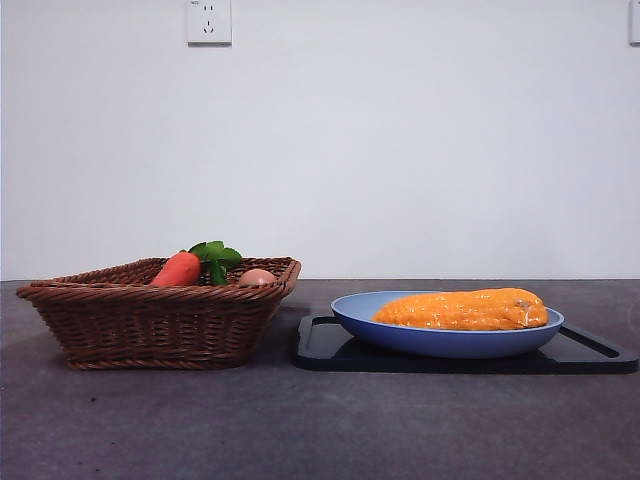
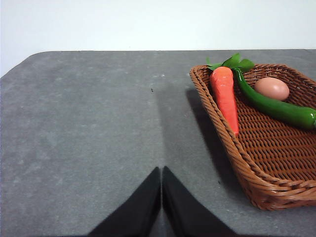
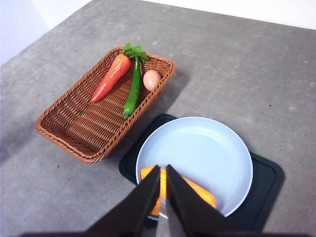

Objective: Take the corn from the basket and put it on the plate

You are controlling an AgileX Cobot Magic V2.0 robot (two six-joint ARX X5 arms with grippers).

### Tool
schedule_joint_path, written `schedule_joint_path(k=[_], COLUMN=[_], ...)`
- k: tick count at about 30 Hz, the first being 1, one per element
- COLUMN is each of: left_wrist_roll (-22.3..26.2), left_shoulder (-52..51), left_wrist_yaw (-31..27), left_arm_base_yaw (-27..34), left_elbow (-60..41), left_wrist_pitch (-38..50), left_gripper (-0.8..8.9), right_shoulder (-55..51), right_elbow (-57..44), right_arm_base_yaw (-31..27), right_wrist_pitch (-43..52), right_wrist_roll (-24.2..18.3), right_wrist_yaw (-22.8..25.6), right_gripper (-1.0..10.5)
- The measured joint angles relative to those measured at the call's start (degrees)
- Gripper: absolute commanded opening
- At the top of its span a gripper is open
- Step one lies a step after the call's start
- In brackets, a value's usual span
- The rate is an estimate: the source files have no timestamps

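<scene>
The corn (image 1: 464, 309), a long yellow-orange cob, lies on its side in the light-blue plate (image 1: 360, 318), which rests on a black tray. In the right wrist view only a piece of the corn (image 3: 195, 191) shows behind the jaws, at the near edge of the plate (image 3: 197, 148). My right gripper (image 3: 163, 169) hangs high, short of the plate on the near side, jaws shut and empty. The wicker basket (image 1: 150, 325) stands left of the plate. My left gripper (image 2: 161, 170) is shut, empty, over bare table beside the basket (image 2: 232, 148). Neither arm shows in the front view.
The basket holds a carrot (image 3: 111, 77) with green leaves, a green pepper (image 3: 133, 89) and an egg (image 3: 151, 79). A black tray (image 1: 590, 352) lies under the plate. Grey tabletop stretches in front of both, with a white wall behind.
</scene>
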Motion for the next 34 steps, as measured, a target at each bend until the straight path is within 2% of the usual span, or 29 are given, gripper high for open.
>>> schedule_joint_path(k=[25,29,34], left_wrist_roll=[-0.09,-0.09,-0.09], left_shoulder=[0.00,0.00,0.00], left_wrist_yaw=[0.00,0.00,0.00], left_arm_base_yaw=[0.00,0.00,0.00], left_elbow=[0.00,0.00,0.00], left_wrist_pitch=[0.00,0.00,0.00], left_gripper=[0.06,0.06,0.06], right_shoulder=[-0.04,-1.90,-9.27], right_elbow=[0.00,-0.02,-5.51], right_arm_base_yaw=[-0.02,-1.99,-6.56], right_wrist_pitch=[0.00,0.22,8.90], right_wrist_roll=[-0.28,-2.25,-3.69], right_wrist_yaw=[0.02,2.60,4.04], right_gripper=[0.0,0.0,0.0])
